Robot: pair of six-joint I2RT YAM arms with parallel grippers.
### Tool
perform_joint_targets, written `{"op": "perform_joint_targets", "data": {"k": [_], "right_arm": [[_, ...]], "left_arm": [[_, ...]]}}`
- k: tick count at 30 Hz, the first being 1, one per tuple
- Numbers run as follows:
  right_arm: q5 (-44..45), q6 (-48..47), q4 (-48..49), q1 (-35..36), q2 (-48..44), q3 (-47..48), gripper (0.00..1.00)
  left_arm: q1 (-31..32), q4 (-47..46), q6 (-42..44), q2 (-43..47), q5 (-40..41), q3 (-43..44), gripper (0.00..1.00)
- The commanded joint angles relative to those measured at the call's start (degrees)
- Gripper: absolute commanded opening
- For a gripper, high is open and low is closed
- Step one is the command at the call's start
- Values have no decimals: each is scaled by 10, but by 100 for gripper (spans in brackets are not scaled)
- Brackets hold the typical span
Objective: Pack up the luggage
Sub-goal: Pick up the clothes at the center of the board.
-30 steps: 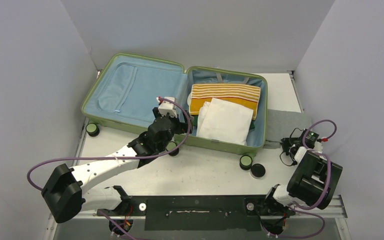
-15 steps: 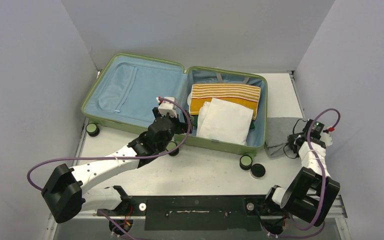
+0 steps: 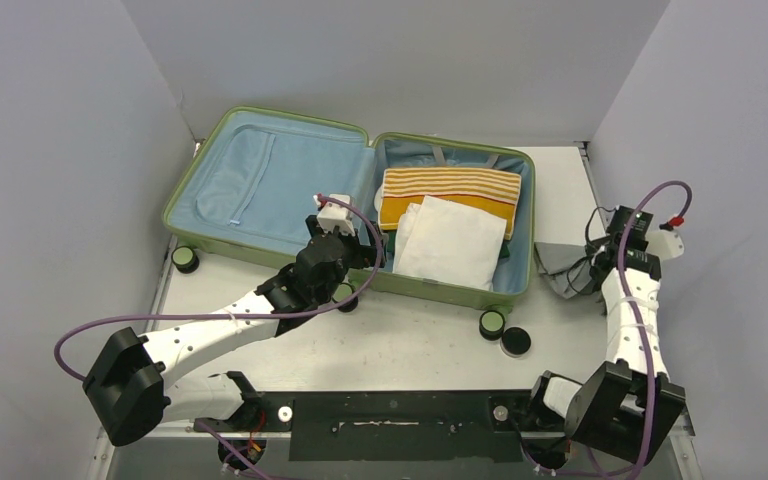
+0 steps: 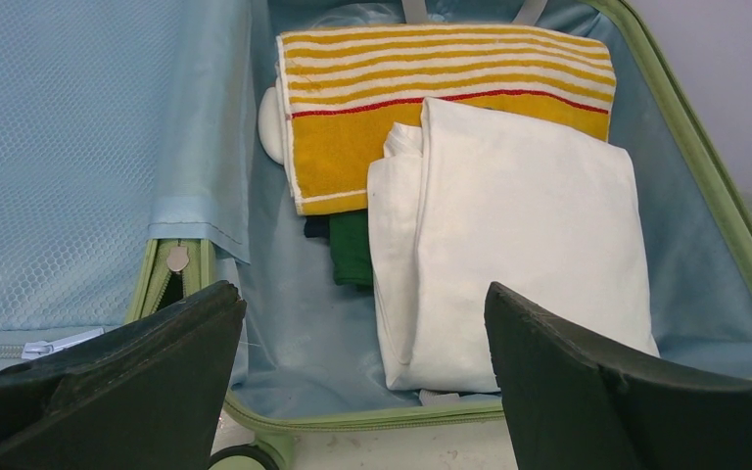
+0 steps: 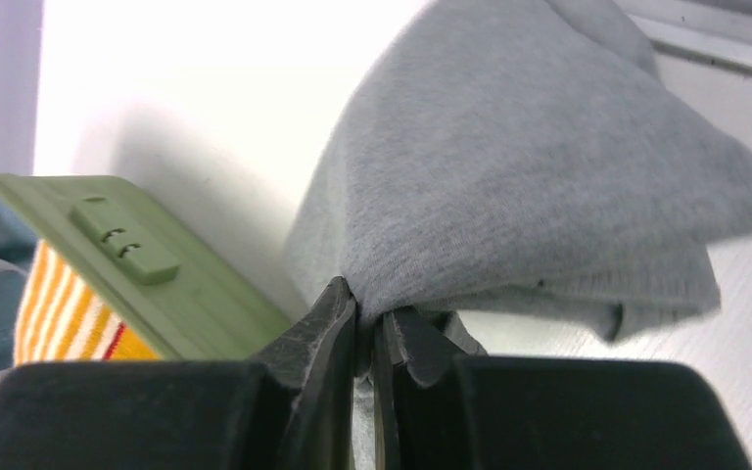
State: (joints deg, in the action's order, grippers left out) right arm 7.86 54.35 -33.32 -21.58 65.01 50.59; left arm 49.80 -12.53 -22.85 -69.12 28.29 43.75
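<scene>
Lying open and flat toward the back of the table, the luggage is a light-green hard-shell case with both halves lined in light-blue fabric and small black wheels with green hubs under its near edge. Its left half shows only bare lining with a zip line. Its right half holds a yellow-and-white striped towel against the far wall, and a folded white cloth overlaps the towel's near part. A dark green item peeks out from under both, at the white cloth's left side. Inside that right half, bare lining shows in a strip left of the white cloth and in a narrower band along the luggage's near wall. The left gripper hangs above the luggage's near rim by the hinge line, its fingers spread wide with nothing between them. Just off the luggage's right rim, a bunched grey cloth is lifted at one fold, and the right gripper pinches that fold with its jaws pressed together on the fabric. A raised lock panel sits on the rim there. A black round object lies just beside the luggage's near-right wheel, and a band of white table runs along the luggage's near side.
</scene>
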Motion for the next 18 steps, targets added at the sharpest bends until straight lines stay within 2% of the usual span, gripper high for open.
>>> {"op": "perform_joint_targets", "data": {"k": [1,12,18], "right_arm": [[60,-24,-14,29,-28,82,0],[66,-73,-61,110,-12,275,0],[-13,-102,-62,155,22,371,0]], "left_arm": [[2,-8,6,17,9,20,91],[2,-9,11,16,14,21,91],[0,-23,35,24,32,21,91]]}}
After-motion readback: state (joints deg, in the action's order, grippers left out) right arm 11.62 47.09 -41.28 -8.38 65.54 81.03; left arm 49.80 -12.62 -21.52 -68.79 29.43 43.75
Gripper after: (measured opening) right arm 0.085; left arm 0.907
